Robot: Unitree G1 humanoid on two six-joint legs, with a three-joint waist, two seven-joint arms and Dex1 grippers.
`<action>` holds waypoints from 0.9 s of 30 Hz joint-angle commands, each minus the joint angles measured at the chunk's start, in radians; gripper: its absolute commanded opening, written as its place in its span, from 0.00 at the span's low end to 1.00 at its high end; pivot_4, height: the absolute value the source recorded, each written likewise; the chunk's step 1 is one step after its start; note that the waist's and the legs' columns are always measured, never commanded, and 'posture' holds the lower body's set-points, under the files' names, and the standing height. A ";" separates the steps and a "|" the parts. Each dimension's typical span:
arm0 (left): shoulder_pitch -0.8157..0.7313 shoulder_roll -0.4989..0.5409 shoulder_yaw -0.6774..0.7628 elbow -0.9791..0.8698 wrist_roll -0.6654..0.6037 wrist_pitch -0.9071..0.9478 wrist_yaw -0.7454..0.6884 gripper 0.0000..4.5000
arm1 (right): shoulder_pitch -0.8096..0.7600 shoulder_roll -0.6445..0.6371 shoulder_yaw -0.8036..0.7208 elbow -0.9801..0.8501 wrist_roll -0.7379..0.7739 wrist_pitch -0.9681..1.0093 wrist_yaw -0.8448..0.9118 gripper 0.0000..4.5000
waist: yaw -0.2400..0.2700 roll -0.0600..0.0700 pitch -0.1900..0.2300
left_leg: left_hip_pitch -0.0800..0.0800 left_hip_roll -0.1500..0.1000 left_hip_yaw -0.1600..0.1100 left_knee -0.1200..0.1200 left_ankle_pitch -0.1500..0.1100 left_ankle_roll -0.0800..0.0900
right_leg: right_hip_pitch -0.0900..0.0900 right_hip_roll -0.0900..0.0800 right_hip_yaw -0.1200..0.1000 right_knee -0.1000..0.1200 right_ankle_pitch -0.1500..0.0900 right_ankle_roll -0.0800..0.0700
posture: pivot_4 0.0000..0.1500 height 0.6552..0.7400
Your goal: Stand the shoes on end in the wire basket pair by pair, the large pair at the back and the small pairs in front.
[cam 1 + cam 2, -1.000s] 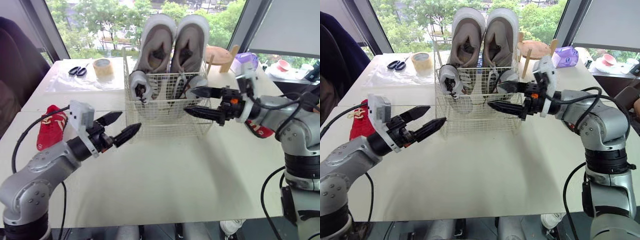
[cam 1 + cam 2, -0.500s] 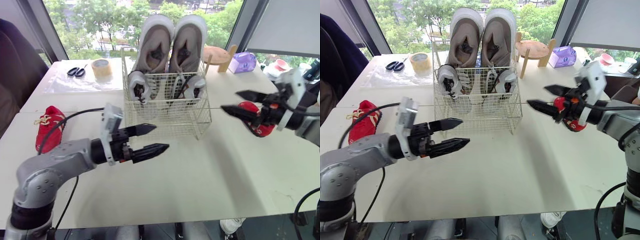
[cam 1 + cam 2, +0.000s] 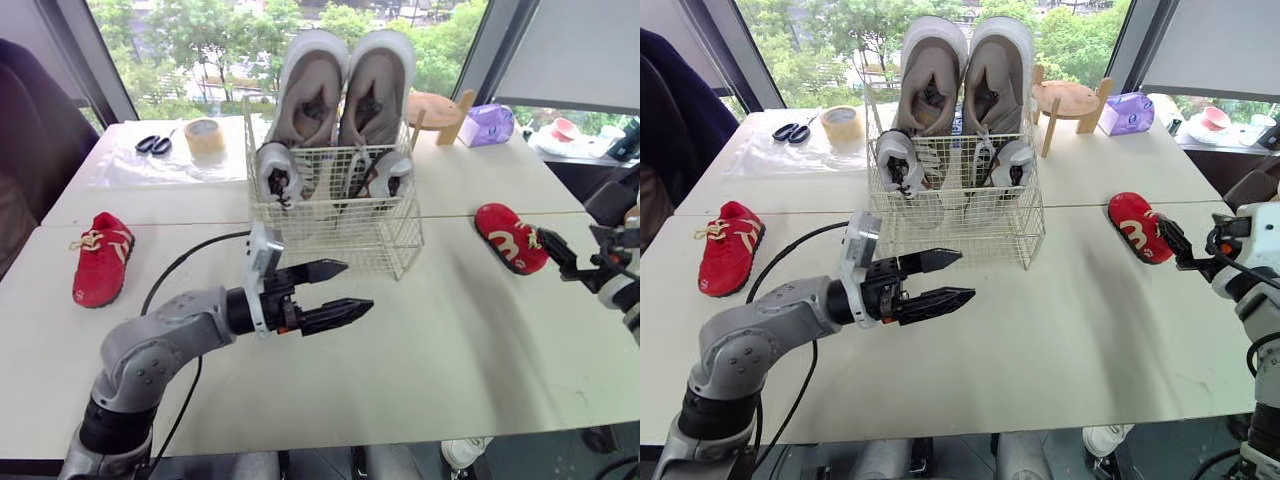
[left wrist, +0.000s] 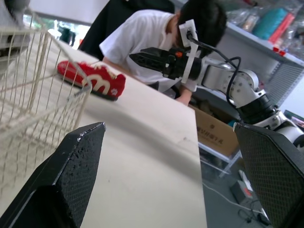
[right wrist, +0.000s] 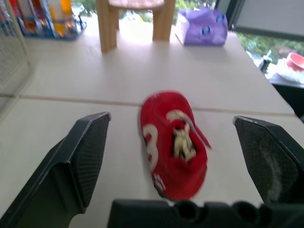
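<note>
Red shoe (image 3: 1137,226) lies near the table (image 3: 1090,330) edge, right hand (image 5: 169,118) spread beside it, left hand (image 3: 966,274) spread before basket (image 3: 960,215).

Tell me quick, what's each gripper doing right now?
Left gripper: open, empty, in front of the white wire basket.
Right gripper: open, empty, facing the small red shoe.
</note>
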State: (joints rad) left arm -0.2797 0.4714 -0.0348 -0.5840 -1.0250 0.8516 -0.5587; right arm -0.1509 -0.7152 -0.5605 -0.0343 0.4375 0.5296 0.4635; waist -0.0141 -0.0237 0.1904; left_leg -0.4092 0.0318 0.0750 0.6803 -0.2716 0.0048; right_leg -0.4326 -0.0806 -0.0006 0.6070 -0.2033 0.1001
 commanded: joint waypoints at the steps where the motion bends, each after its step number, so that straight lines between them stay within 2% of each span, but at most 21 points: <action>1: 0.025 0.005 -0.013 -0.059 0.036 -0.030 0.012 0.99 | -0.049 -0.015 0.018 0.108 -0.043 -0.084 0.008 1.00 | 0.001 0.000 0.000 | 0.000 0.000 0.000 0.000 0.000 0.000 | 0.000 0.000 0.000 0.000 0.000 0.000 | 1.00 1.00; 10: 0.067 -0.007 -0.008 -0.120 0.035 -0.027 0.094 0.99 | -0.184 -0.027 0.103 0.447 -0.097 -0.219 0.090 1.00 | 0.001 0.001 0.000 | 0.000 0.000 0.000 0.000 0.000 0.000 | 0.001 0.000 0.000 0.000 0.000 0.000 | 1.00 1.00; 27: 0.072 0.103 0.015 -0.127 0.051 -0.002 0.114 0.99 | -0.520 -0.024 0.225 1.123 -0.223 -0.516 0.166 1.00 | -0.004 0.001 0.000 | 0.001 0.000 0.000 0.000 0.000 0.000 | 0.001 0.000 0.000 0.000 0.000 0.000 | 1.00 1.00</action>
State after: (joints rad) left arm -0.2030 0.5625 -0.0240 -0.6798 -0.9877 0.8481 -0.4385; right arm -0.6417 -0.7245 -0.3340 1.0602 0.2281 0.0584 0.6314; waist -0.0176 -0.0224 0.1904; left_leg -0.4086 0.0315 0.0750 0.6805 -0.2716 0.0047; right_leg -0.4315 -0.0806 -0.0005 0.6066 -0.2032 0.1003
